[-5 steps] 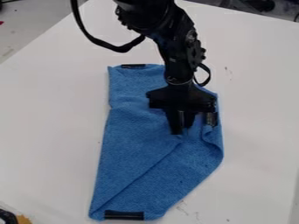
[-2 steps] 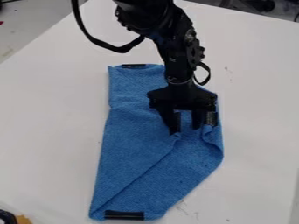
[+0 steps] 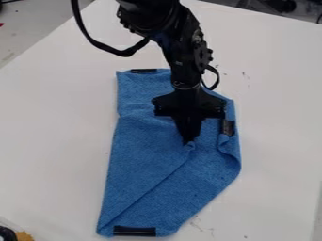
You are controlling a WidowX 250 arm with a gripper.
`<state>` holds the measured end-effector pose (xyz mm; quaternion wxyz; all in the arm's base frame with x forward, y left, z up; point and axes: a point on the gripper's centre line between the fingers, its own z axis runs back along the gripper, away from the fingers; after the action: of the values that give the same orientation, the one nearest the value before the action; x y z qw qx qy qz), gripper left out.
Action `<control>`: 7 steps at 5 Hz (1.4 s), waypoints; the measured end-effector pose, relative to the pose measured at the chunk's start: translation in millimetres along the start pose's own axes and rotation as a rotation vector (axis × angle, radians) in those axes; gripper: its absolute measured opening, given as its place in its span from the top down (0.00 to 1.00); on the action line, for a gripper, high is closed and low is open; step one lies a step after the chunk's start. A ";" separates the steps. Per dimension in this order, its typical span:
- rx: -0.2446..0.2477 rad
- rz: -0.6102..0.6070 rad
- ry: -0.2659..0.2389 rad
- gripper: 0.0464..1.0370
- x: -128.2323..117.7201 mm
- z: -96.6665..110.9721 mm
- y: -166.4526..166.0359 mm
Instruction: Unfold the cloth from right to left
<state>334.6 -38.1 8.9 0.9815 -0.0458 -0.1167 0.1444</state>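
On counter (image 3: 56, 122), beneath claw (image 3: 189, 141): cloth (image 3: 148, 136), partly folded | pinching its inner corner (image 3: 191, 146) | lift just clear, draw left low and slowly, avoid dragging what lies underneath, release once flat

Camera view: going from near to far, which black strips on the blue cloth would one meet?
Near-edge strip → right-side strip → far-edge strip.

The arm (image 3: 183, 61) is wearing black throughout, its chunky joints showing rounded knobs. A thick black cable (image 3: 104, 47) is looping outside, a thinner loop (image 3: 217, 79) is curving nearby, and pale markings are dotting the casing.
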 end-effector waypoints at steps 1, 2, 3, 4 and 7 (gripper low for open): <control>0.011 0.004 -0.007 0.98 -0.4 1.3 1.8; 0.062 0.015 -0.059 0.99 -1.9 21.2 6.2; 0.093 0.047 -0.129 0.99 -8.1 42.6 25.5; 0.117 0.111 -0.188 0.99 -18.8 55.6 61.4; 0.193 0.226 -0.207 0.99 -56.0 60.8 171.5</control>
<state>220.9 112.5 34.5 0.9417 0.0508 -0.1967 0.2681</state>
